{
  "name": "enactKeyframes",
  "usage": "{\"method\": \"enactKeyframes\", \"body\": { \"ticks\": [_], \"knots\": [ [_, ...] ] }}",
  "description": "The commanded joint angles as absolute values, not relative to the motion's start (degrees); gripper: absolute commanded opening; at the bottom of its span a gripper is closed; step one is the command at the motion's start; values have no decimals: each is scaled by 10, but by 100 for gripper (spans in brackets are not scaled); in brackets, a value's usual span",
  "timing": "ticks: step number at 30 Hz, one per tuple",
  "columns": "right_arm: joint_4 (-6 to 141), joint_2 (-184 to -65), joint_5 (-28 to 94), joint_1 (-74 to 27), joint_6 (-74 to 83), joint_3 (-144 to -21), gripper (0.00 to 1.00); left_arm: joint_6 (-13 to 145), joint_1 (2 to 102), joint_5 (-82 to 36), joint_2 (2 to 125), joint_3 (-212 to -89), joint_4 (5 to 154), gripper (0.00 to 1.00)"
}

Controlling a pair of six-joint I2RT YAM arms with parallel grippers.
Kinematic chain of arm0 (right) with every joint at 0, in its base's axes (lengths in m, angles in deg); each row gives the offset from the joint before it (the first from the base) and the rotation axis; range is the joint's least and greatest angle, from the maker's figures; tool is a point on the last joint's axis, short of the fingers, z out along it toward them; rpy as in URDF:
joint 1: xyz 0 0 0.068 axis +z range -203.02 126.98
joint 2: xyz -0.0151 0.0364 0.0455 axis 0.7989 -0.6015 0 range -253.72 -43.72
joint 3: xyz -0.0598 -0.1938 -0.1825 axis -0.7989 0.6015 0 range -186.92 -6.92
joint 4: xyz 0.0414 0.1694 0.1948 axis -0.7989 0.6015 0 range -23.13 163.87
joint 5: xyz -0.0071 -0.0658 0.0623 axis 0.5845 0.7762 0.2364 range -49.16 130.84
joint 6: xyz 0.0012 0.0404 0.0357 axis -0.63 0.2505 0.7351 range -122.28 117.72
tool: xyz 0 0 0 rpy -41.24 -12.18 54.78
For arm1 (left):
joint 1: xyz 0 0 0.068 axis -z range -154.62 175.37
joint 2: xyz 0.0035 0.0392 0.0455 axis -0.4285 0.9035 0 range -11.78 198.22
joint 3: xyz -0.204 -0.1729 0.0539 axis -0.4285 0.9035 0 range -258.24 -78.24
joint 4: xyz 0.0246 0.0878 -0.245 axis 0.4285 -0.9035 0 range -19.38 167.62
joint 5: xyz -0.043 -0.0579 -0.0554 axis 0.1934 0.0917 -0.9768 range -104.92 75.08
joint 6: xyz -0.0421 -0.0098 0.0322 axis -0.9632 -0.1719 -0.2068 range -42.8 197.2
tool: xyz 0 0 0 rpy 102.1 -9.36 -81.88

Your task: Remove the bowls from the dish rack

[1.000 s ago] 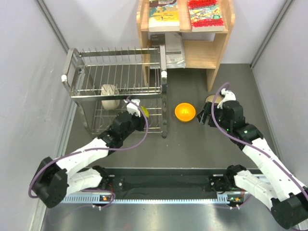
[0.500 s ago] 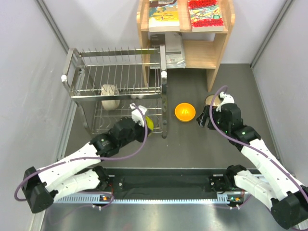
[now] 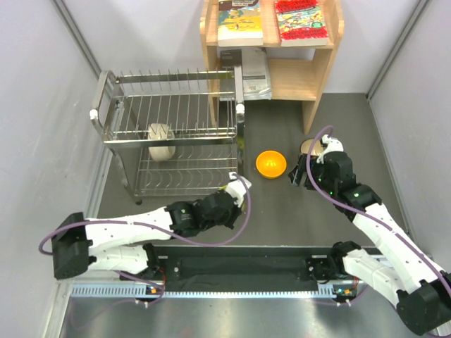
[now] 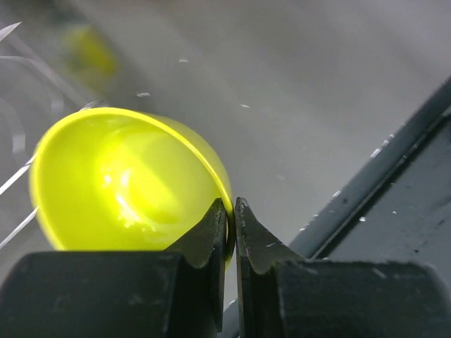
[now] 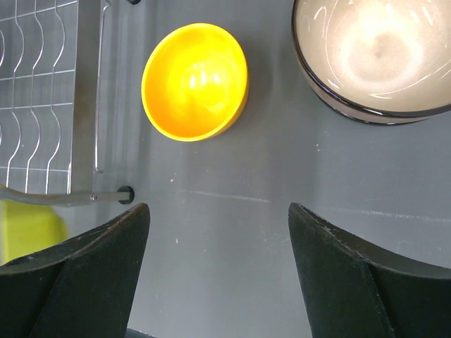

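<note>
Because a thin-walled bowl offers little else to grip, the left gripper (image 4: 231, 220) is clamped on the rim of the yellow-green bowl (image 4: 120, 176). One finger sits inside the wall and one outside, and the bowl hangs tilted with its mouth turned sideways. That pinch looks chosen to carry the bowl clear of the wires without crushing it. From above, this hand and its bowl sit just off the near right corner of the dish rack (image 3: 169, 134), outside its frame and over the table (image 3: 282, 204).

The right gripper (image 5: 218, 211) is spread wide and holds nothing, hovering to the right of the rack, probably kept back out of the left arm's way. Just beyond its fingers the orange bowl (image 5: 194, 81) rests upright beside the rack's right side. The pinkish-brown bowl (image 5: 373, 56) stands further right again. A cream-white bowl (image 3: 161, 134) stands on edge inside the rack, yet to be unloaded.
</note>
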State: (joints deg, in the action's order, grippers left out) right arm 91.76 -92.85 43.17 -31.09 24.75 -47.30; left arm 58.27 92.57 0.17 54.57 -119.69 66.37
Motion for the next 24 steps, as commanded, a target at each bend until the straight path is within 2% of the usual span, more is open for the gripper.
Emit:
{"method": "enactKeyframes", "body": {
  "ticks": [1, 5, 16, 23, 24],
  "knots": [
    [906, -924, 444, -317, 237, -477, 79, 578, 957, 24, 605, -1247, 730, 0],
    [912, -924, 451, -318, 232, -481, 79, 587, 991, 40, 679, -1289, 729, 0],
    [922, -932, 453, -319, 229, -476, 80, 613, 995, 52, 825, -1409, 719, 2],
    [933, -920, 466, -320, 222, -474, 80, 593, 997, 47, 859, -1435, 724, 23],
    [933, -920, 466, -319, 222, -474, 80, 591, 997, 44, 860, -1436, 724, 32]
  ]
}}
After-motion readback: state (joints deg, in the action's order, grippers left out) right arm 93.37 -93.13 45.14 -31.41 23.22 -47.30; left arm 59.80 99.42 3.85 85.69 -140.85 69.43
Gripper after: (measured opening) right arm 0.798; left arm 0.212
